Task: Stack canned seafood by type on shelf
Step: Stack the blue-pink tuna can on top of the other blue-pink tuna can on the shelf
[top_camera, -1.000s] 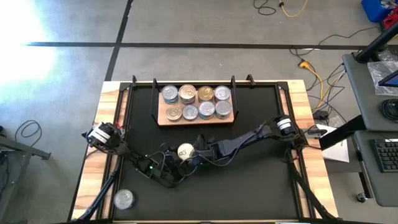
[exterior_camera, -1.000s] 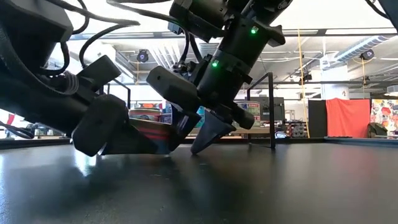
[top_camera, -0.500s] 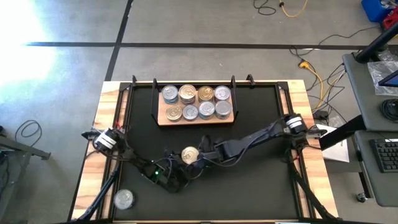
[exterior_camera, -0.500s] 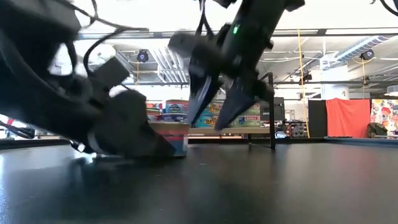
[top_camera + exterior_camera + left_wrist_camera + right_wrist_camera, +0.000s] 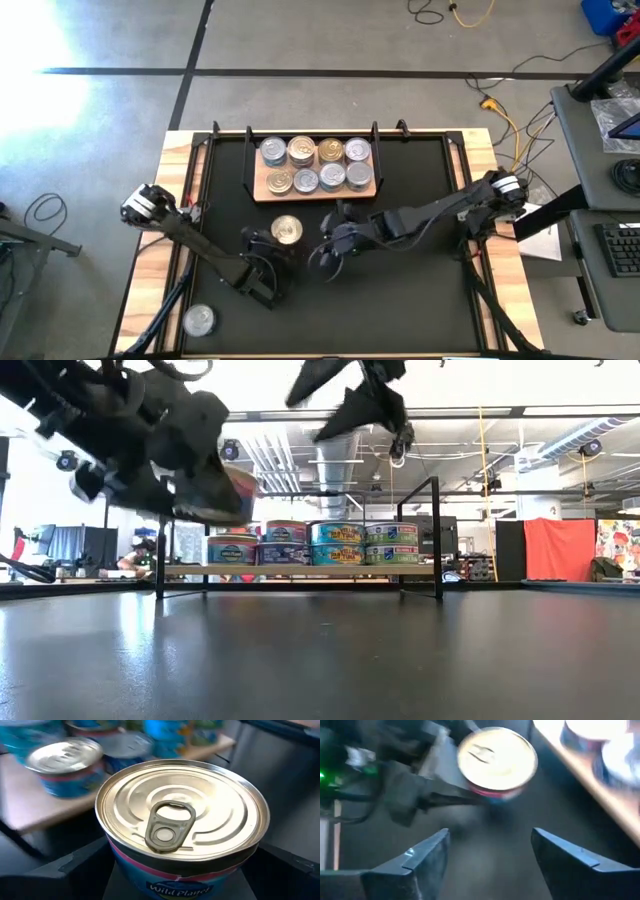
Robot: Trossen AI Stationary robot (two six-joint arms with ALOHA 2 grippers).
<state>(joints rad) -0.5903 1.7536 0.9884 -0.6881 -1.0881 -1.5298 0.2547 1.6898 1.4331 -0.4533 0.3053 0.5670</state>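
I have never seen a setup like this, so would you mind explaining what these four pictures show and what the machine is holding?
This is a robot with two dark arms at a black table, each ending in a two-fingered tool. One picture looks straight down, one looks level across the tabletop, and two come from cameras on the arms' wrists. Near the table's far edge stands a small wooden shelf carrying tins of seafood. The left tool grips a gold-lidded tin, lifted off the table; its wrist camera shows the lid's pull ring up close. The right tool hangs open and empty beside it. One more silver tin sits at the table's near left corner.
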